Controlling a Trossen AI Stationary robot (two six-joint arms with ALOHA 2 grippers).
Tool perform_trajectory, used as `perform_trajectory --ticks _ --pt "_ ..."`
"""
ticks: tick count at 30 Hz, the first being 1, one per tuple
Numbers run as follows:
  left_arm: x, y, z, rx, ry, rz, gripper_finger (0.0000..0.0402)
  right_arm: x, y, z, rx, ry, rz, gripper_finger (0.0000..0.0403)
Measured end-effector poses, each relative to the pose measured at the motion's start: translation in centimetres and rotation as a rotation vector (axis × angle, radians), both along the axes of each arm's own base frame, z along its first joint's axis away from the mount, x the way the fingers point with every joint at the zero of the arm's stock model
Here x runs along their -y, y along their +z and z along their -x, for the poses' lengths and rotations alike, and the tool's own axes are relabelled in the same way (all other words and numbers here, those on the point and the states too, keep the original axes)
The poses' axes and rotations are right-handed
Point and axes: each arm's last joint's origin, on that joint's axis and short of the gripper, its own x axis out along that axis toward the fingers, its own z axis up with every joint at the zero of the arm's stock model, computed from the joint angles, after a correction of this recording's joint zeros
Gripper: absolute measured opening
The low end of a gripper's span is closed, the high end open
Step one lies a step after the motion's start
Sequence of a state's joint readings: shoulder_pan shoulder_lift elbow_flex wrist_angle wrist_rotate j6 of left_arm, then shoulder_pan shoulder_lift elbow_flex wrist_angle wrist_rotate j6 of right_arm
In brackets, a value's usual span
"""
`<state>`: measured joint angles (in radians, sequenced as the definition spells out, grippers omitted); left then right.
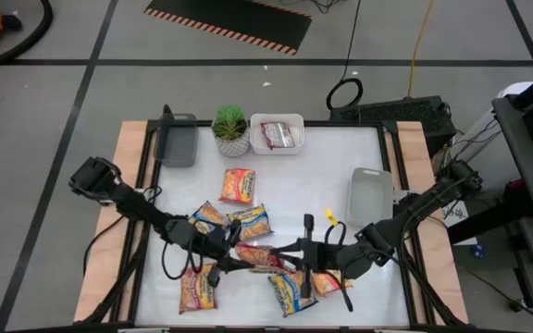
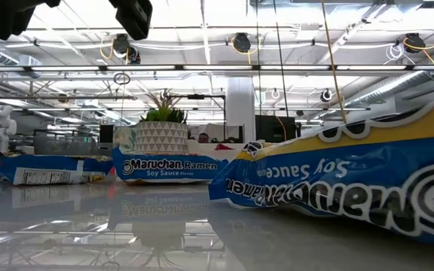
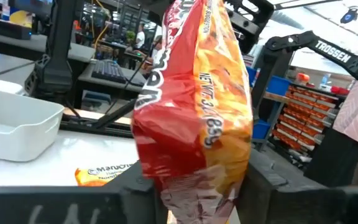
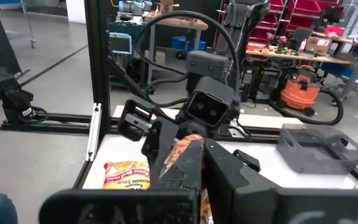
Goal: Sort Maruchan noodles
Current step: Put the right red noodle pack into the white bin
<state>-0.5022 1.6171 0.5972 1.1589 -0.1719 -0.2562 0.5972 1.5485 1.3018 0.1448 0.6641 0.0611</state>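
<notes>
1. Near the front-middle of the table, my left gripper point(image 1: 222, 266) and my right gripper point(image 1: 296, 257) meet end to end over a red-trimmed packet point(image 3: 194, 99).
2. My left fingers are clamped on its lower end, so it stands upright before the wrist camera. My right fingers look closed on the same packet, probably a handover between arms.
3. Other Maruchan noodles point(image 1: 238, 185) lie loose around us on the table point(image 1: 322, 157).
4. At the back, the white tray point(image 1: 277, 123) holds one reddish packet. The grey tray point(image 1: 176, 141) and the right-hand tray point(image 1: 369, 196) look empty.
</notes>
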Motion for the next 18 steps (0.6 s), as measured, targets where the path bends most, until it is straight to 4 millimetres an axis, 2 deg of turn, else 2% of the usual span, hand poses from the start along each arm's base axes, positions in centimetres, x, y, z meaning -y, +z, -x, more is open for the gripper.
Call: perform_trajectory --ticks 5,9,14,18 --pt "-0.1 0.0 0.0 -0.003 0.008 0.002 0.0128 0.3 -0.1 0.1 0.009 -0.112 -0.05 0.0032" --pt "-0.1 0.3 0.1 -0.001 0.01 0.024 0.013 0.0 0.0 0.6 0.028 -0.196 -0.052 0.0093" --pt "0.2 1.3 0.7 0.042 -0.007 0.032 0.013 -0.7 1.1 2.2 0.065 -0.242 -0.054 0.0175" --pt "0.8 2.4 1.5 0.088 -0.022 0.017 0.013 -1.5 1.8 3.4 0.085 -0.253 -0.061 0.0219"
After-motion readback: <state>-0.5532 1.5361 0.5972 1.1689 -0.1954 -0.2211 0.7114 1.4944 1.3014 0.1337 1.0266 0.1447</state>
